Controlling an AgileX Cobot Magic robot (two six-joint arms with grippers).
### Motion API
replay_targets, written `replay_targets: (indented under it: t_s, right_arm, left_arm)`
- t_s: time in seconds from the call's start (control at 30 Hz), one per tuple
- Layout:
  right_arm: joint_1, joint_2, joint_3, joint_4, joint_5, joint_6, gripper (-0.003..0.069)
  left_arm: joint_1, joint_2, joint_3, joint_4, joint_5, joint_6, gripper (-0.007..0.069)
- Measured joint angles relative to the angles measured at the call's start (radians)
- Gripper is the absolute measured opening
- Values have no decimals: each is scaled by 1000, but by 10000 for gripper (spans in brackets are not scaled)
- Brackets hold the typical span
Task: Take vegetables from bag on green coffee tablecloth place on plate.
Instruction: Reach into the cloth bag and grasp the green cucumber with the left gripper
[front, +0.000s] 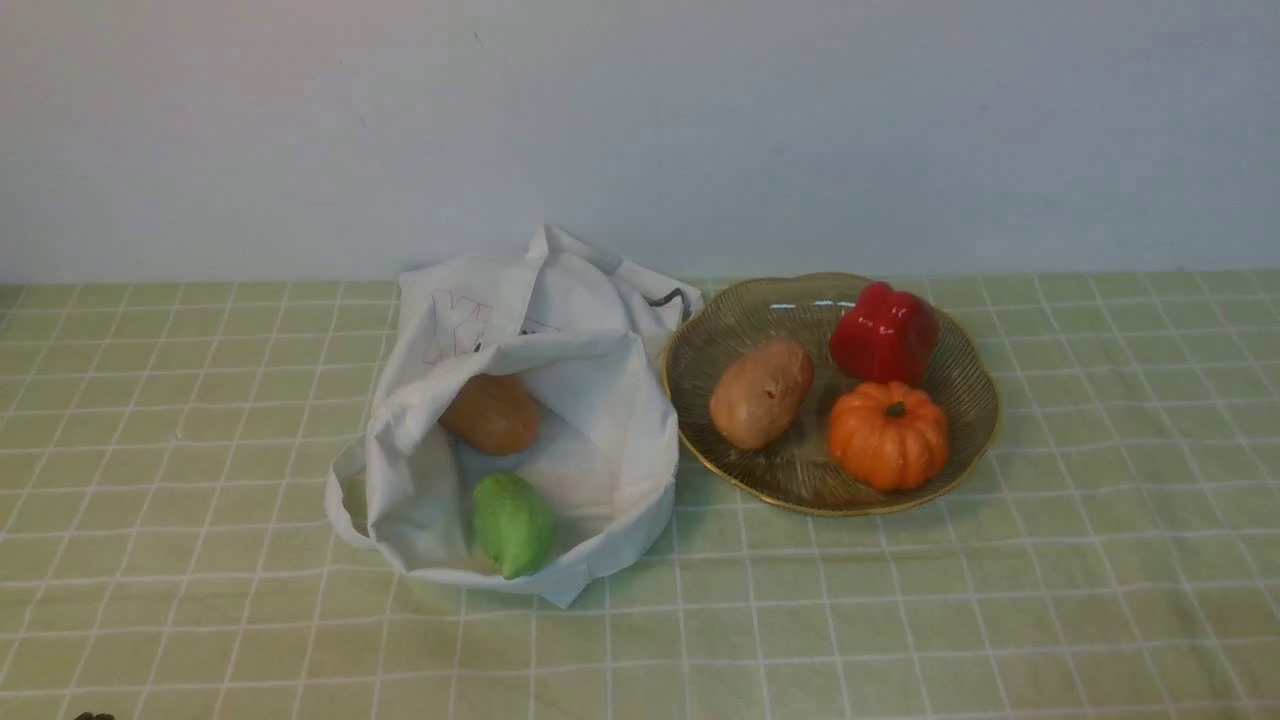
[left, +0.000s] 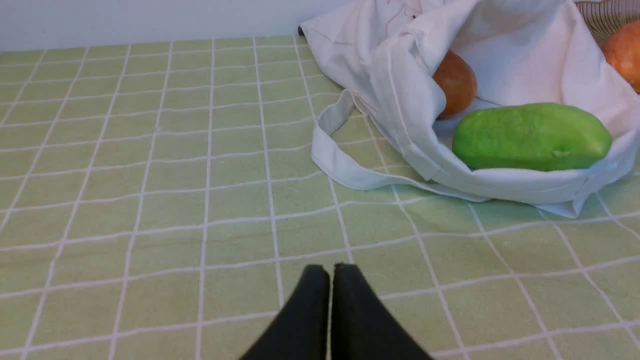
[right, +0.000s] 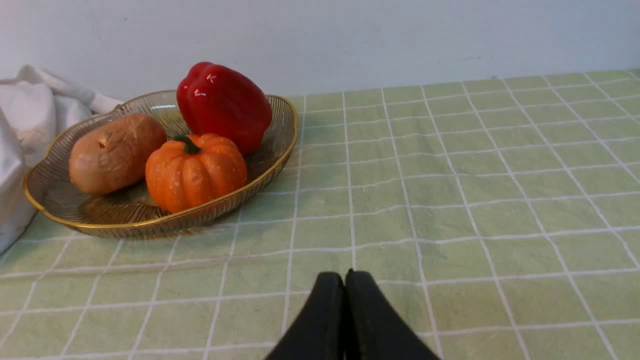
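Vegetables inside and outside the bag, with both grippers empty; the white cloth bag (front: 600, 430) lay on the green checked tablecloth (front: 1100, 600), its mouth open toward the robot; within it rested a green gourd (front: 514, 525), near the front rim, and a brown potato (front: 492, 413), farther back and partly covered by the cloth.

The left gripper (left: 331, 272) was clenched, its fingertips together with nothing between them; the green gourd lay well apart from it, as did the brown potato, and neither was touched; a strap (left: 345, 165) of the bag curved over the tablecloth on the bag's left side.

The right gripper (right: 346, 277) was likewise clenched on nothing; the amber plate (front: 740, 470), with its gold rim, stood well apart from it, just to the right of the bag; the plate held a second potato (front: 762, 394) on its left side, a red bell pepper (front: 884, 332) at the rear right, and an orange pumpkin (front: 888, 436) in front of the pepper.
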Motion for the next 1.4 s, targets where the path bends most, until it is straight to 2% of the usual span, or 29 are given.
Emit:
replay_targets:
  t_s: [1.13,1.2,1.27,1.4]
  right_arm:
    - [0,0,0,0,0,0,-17]
    - [0,0,0,0,0,0,-17]
    - [0,0,0,0,0,0,-17]
    - [0,0,0,0,0,0,-17]
  left_arm:
    - [0,0,0,-13,1,-1,-5]
    - [0,0,0,-91,1,-45,-5]
    - [0,0,0,-239,7,-131,-5]
    - [0,0,1,-637,18,-337,-5]
